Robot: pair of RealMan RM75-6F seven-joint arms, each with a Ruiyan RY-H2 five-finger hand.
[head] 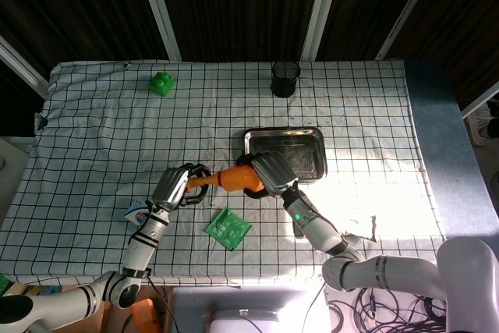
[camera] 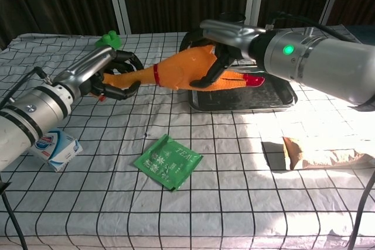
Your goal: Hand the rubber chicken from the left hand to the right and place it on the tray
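The orange rubber chicken (camera: 184, 68) hangs level above the table, reaching from left of the metal tray (camera: 274, 94) to over its left part. My left hand (camera: 108, 77) grips its head and neck end, left of the red collar. From above, my right hand (camera: 225, 48) curls its fingers around the body. The red feet point right, over the tray. In the head view the chicken (head: 234, 179) spans between the left hand (head: 175, 186) and the right hand (head: 273, 173), at the front left corner of the tray (head: 306, 160).
A green tea packet (camera: 168, 161) lies on the checked cloth below the chicken. A white and blue box (camera: 55, 144) sits at the left, a brown packet (camera: 322, 155) at the right. A green block (head: 161, 83) and a black cup (head: 285, 78) stand at the back.
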